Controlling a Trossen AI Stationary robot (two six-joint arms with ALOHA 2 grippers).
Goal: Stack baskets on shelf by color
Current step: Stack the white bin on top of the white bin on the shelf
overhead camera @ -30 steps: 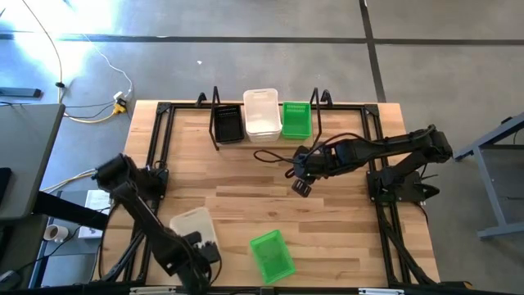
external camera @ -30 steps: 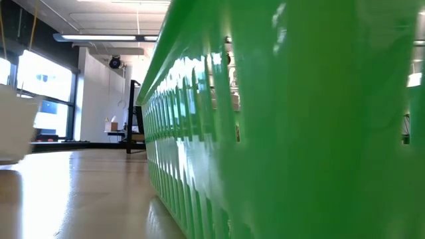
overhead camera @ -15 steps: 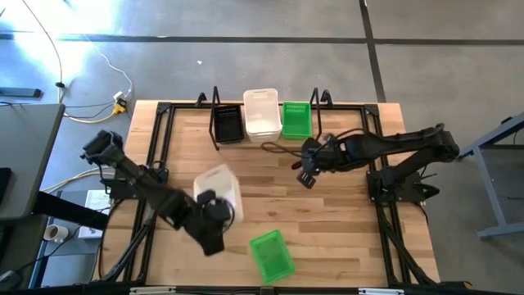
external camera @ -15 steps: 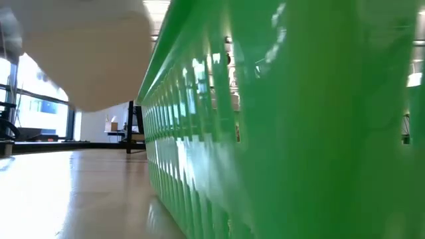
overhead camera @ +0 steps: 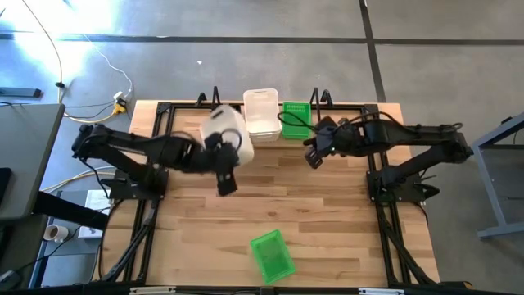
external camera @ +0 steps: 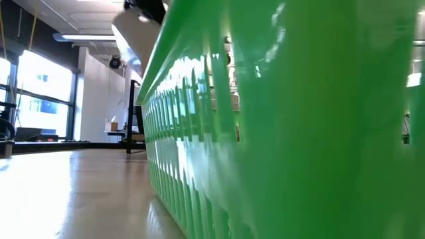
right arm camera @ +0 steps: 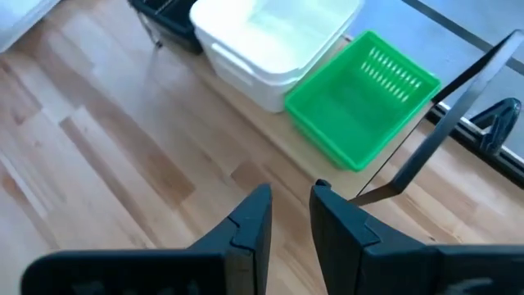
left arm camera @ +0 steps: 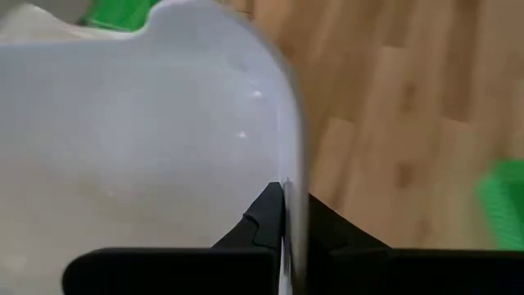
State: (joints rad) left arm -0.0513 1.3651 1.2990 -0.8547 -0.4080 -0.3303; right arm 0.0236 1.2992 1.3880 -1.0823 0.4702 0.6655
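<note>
My left gripper [overhead camera: 221,154] is shut on a white basket [overhead camera: 225,131] and holds it in the air in front of the shelf's [overhead camera: 214,98] left end. This basket also fills much of the left wrist view [left arm camera: 147,123]. On the shelf rest a stack of white baskets [overhead camera: 262,115], a green basket [overhead camera: 296,120] and a black basket [right arm camera: 164,12]. Another green basket [overhead camera: 272,254] lies on the table near its front edge and fills the low view [external camera: 279,133]. My right gripper [overhead camera: 313,156] hovers open in front of the shelf's green basket, with nothing between its fingers [right arm camera: 250,221]. My left gripper pinches one side wall of the white basket at its rim [left arm camera: 291,197], one finger on each face of the wall. The fingers [left arm camera: 266,217] slant downward from the table's left side. The basket is lifted clear of the table and tilted.
The shelf's upright rod ends [overhead camera: 318,97] rise at the far edge. A bare stretch of wooden tabletop [overhead camera: 327,221] lies between the shelf and the green basket at the front. Black frame rails [overhead camera: 160,123] run along the table's sides.
My left gripper has carried the white basket from the table's near left corner up and toward the far edge, to the shelf's left end, turning as it went. My right gripper has drawn back a little toward the far right and risen slightly.
</note>
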